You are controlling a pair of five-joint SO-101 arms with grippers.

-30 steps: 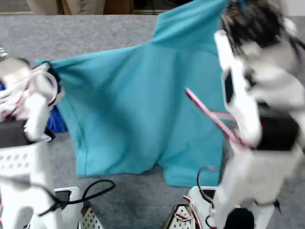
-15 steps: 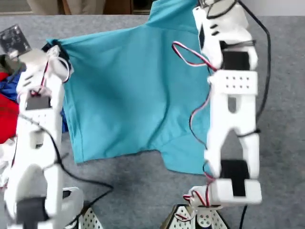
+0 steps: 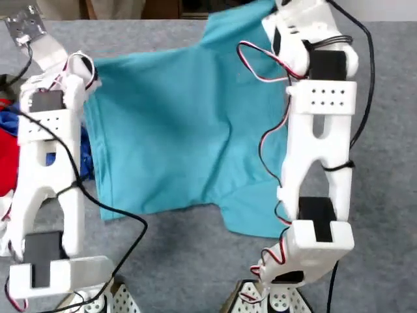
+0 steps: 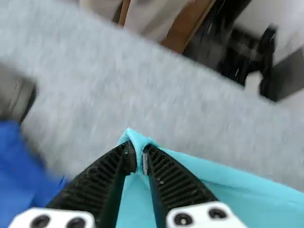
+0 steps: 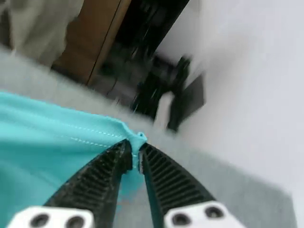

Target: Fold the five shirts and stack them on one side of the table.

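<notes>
Both arms holding | left gripper (image 4: 138, 160): clamped on one far corner of teal shirt (image 3: 176, 130) | right gripper (image 5: 135, 159): clamped on other far corner | shirt: spread on grey desk (image 3: 195, 267) between arms | risk: thin pinches may slip if arms pull apart unevenly, skewing fold.

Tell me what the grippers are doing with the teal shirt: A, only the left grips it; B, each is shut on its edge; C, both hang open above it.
B: the left gripper and the right gripper each pinch an edge of the teal shirt.
</notes>
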